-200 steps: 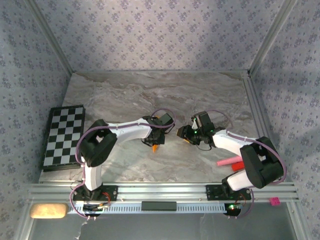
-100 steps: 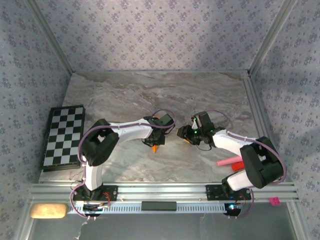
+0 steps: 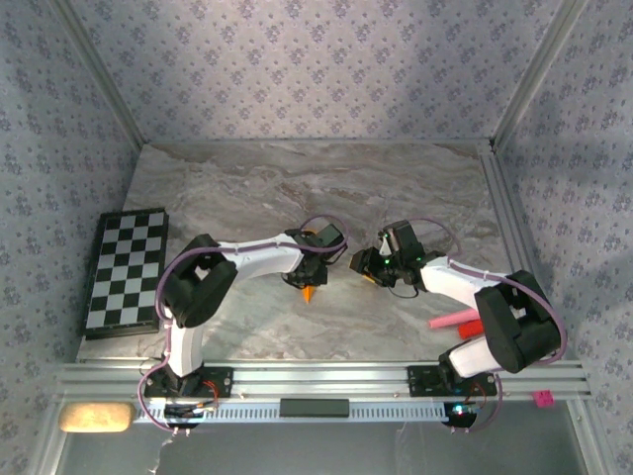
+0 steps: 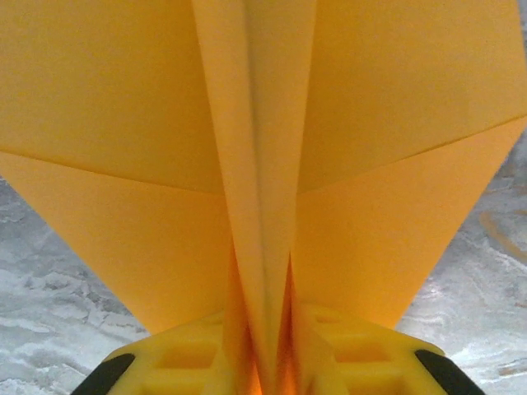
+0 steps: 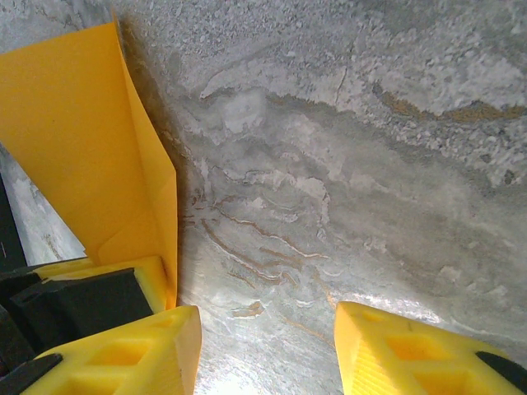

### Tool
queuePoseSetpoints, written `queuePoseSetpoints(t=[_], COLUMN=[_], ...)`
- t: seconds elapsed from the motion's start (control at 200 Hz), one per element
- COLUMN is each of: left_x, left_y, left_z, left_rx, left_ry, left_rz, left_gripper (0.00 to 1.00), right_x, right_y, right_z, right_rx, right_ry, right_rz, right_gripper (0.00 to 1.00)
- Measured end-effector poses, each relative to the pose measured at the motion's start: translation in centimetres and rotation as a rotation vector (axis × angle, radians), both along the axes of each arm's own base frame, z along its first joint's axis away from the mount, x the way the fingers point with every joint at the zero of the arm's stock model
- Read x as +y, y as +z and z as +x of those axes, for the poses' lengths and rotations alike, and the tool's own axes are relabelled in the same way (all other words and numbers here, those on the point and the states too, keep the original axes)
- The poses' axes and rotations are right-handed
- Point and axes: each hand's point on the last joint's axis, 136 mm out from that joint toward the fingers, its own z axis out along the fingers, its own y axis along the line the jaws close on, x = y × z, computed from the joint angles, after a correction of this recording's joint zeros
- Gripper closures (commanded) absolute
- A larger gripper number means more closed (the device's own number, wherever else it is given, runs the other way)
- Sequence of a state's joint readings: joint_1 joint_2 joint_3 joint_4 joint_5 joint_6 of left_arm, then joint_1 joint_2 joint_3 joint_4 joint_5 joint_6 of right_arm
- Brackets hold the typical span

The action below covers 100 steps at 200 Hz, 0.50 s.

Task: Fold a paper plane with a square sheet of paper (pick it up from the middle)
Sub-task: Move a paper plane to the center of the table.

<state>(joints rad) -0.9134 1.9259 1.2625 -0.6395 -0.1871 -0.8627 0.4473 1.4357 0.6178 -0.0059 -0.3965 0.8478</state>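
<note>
Left gripper (image 4: pixel 263 362) straddles the centre ridge of the paper plane (image 4: pixel 370 206), mid-way across the table (image 3: pixel 247 188). Its jaws are narrow, pinching or slack I can't tell. Just right, my right gripper (image 5: pixel 265 329) gapes empty. Folds look done; I reckon only release remains.

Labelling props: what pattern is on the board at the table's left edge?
The board is black-and-white chequered, clearest in the top external view.

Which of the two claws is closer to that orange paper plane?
The left gripper: the ridge of the paper plane sits between its fingers. The right gripper stands open beside the plane, apart from it, with only bare table between its fingers.
</note>
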Motion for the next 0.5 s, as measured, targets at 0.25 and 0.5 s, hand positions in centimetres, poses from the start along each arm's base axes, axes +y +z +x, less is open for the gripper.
queuePoseSetpoints(t=[0.25, 0.5], left_x=[-0.4, -0.6], left_y=[0.0, 0.0], left_z=[0.7, 1.0], left_rx=[0.002, 0.006], left_ry=[0.035, 0.040], left_rz=[-0.017, -0.012], left_gripper=[0.63, 0.62], right_x=[-0.7, -1.0], right_y=[0.4, 0.2], right_z=[-0.1, -0.2], right_rx=[-0.007, -0.001], right_ry=[-0.016, -0.022], right_rz=[0.001, -0.002], right_gripper=[0.52, 0.52])
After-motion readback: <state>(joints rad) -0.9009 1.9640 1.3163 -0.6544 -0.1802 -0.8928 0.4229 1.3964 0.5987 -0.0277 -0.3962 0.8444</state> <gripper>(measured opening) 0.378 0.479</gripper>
